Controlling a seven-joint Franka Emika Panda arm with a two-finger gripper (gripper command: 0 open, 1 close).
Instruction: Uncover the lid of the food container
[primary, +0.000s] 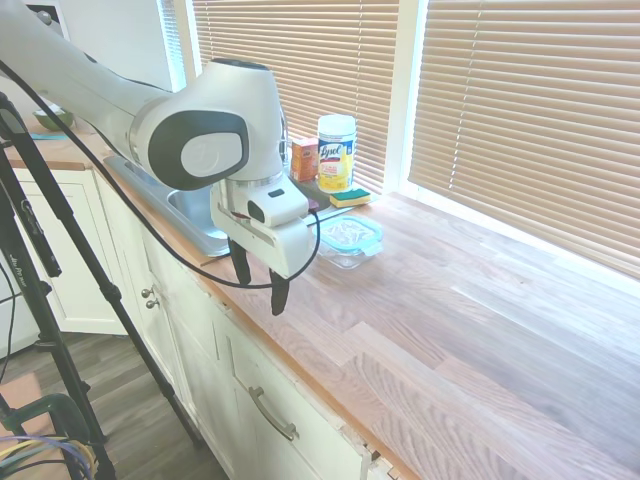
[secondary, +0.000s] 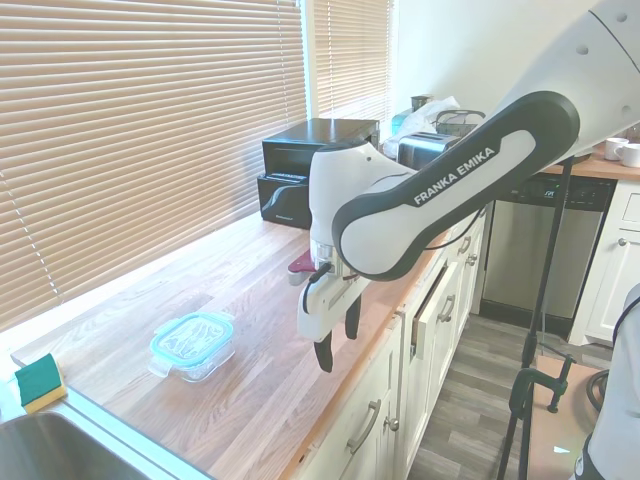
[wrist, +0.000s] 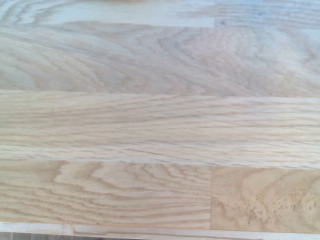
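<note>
The food container (primary: 350, 256) (secondary: 200, 364) is a small clear glass bowl on the wooden counter. The lid (primary: 352, 235) (secondary: 191, 334), clear with a teal rim, sits on top of it. My gripper (primary: 260, 283) (secondary: 338, 339) hangs above the counter's front edge, open, with nothing between its dark fingers. It is well apart from the container, toward the counter's front edge. The wrist view holds only bare wood grain (wrist: 160, 125).
A sink (primary: 190, 215) (secondary: 60, 450) lies beside the container. By the window stand a yellow-labelled wipes canister (primary: 336, 152), an orange box (primary: 304, 160) and a yellow-green sponge (primary: 350, 197) (secondary: 40, 382). A black oven (secondary: 310, 170) sits farther along.
</note>
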